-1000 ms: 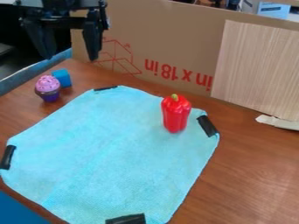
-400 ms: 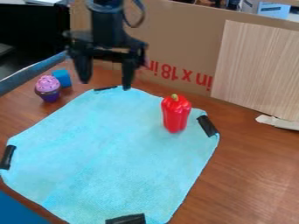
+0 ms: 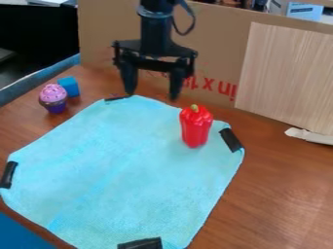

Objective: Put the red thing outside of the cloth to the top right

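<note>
The black two-finger gripper (image 3: pixel 153 96) hung in the upper middle of the frame, its two fingers spread well apart and pointing down, with nothing between them. The glossy red toy bell pepper (image 3: pixel 195 127), with a small yellow-green stem on top, stood upright on the light-blue fabric cloth (image 3: pixel 123 165), right of the frame's centre and near the cloth's upper right corner. In the frame the pepper was lower and further right than the gripper, and apart from it. The cloth lay spread over the brown wood-grain table (image 3: pixel 280 194), with strips of black tape at its four corners; the right-hand strip (image 3: pixel 231 140) was near the pepper. In the upper left, off the cloth, the toy cupcake with pink frosting and a dark purple base (image 3: pixel 53 98) stood on the table just beside the small blue block (image 3: pixel 69 86). A brown cardboard sheet with red print (image 3: pixel 214 29) stood upright along the table's far side, and a pale wood-grain panel (image 3: pixel 286 73) stood against it in the upper right. Below that panel, near the right edge of the frame, lay a torn whitish scrap (image 3: pixel 309 136). A flat blue surface (image 3: pixel 19 233) filled the lower left corner.
</note>
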`<state>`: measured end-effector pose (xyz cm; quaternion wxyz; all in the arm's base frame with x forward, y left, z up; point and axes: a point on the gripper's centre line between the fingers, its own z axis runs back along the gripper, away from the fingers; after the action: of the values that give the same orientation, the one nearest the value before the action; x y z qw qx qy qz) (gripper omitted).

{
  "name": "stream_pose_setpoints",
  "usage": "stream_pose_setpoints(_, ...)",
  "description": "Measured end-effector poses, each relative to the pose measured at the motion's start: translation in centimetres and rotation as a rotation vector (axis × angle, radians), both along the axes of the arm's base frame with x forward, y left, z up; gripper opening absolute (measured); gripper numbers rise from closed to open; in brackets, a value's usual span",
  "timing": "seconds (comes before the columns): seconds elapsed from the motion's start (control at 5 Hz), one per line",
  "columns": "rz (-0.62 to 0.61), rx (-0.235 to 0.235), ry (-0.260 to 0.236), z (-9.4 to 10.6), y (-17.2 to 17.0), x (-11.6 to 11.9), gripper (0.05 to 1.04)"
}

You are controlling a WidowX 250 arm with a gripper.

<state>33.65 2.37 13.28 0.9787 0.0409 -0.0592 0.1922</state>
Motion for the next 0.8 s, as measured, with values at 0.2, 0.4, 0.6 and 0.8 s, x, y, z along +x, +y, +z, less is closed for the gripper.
stream_pose_setpoints(0.2, -0.009, -0.058, 0.04, -0.8, -1.4, 1.6, 1.0)
stream_pose_setpoints(0.4, -0.111, -0.166, 0.048, -1.6, -2.8, 2.5, 1.0)
stream_pose_setpoints(0.6, -0.188, -0.216, -0.007, -1.8, -3.0, 3.2, 1.0)
stream_pose_setpoints(0.8, -0.204, -0.186, -0.022, -2.6, -3.3, 3.8, 1.0)
